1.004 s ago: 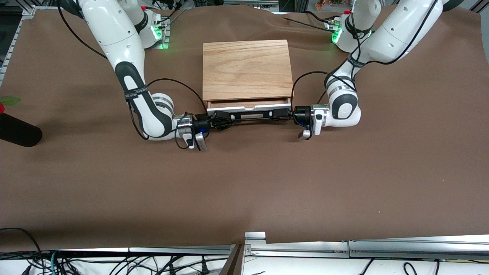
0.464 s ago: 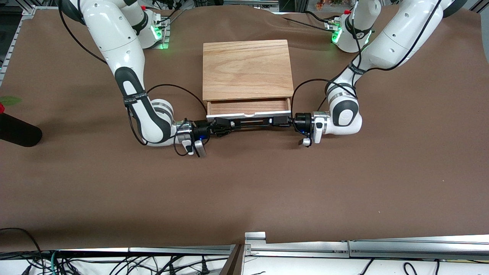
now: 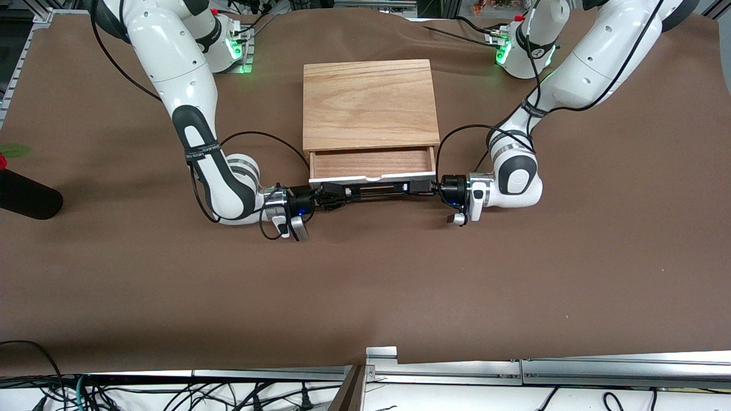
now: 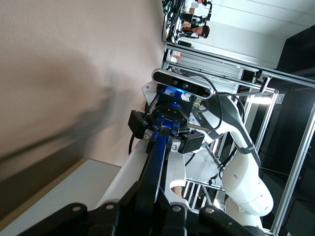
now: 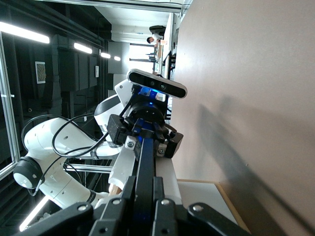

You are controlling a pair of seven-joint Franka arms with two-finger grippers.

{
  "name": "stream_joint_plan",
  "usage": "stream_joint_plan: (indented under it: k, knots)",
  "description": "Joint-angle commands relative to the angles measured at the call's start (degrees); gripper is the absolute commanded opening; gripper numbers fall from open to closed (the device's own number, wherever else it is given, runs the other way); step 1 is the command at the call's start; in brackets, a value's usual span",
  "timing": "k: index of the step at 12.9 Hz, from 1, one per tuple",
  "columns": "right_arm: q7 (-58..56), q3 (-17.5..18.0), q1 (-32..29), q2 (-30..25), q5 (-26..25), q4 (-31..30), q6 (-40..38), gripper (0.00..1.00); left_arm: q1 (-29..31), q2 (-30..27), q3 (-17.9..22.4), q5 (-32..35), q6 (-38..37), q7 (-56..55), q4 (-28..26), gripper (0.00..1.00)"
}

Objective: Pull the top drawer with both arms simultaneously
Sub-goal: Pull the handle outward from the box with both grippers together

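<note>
The top drawer (image 3: 371, 163) stands partly pulled out of the light wood casing (image 3: 368, 103), its reddish-brown tray showing. Its white front panel (image 3: 370, 180) faces the front camera, with the black bar handle (image 3: 377, 190) in front of it. My right gripper (image 3: 336, 197) is shut on the handle's end toward the right arm. My left gripper (image 3: 416, 187) is shut on the other end. In the left wrist view my left gripper (image 4: 150, 196) clamps the handle (image 4: 158, 157), with the right gripper (image 4: 166, 129) farther along. In the right wrist view my right gripper (image 5: 144, 189) clamps the handle (image 5: 145, 157).
A black object (image 3: 27, 197) with a red and green bit lies at the table edge toward the right arm's end. Metal rails (image 3: 457, 365) and cables run along the edge nearest the front camera. The green-lit arm bases (image 3: 237, 48) stand beside the casing.
The drawer has slid farther out of the casing toward the front camera, showing more of the tray. Both grippers moved the same way, still shut on the handle.
</note>
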Motion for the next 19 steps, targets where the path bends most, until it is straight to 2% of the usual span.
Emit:
stream_joint_plan:
  k: [1,11,19]
  knots:
    - [2.1,-1.8,-3.2,0.4,-0.5,2.9,0.0,0.0,2.6,0.9,1.8,-1.0,2.5,-10.4,2.2,0.0]
    - [4.5,-3.2,-3.2,4.5,-0.5,9.5,0.6,0.0,1.9,1.6,3.4,-0.4,2.6,-16.5,6.9,0.0]
    - [4.6,-3.3,-3.5,7.6,-0.5,13.3,1.7,0.0,2.2,1.8,3.7,0.7,2.4,-16.3,6.4,0.0]
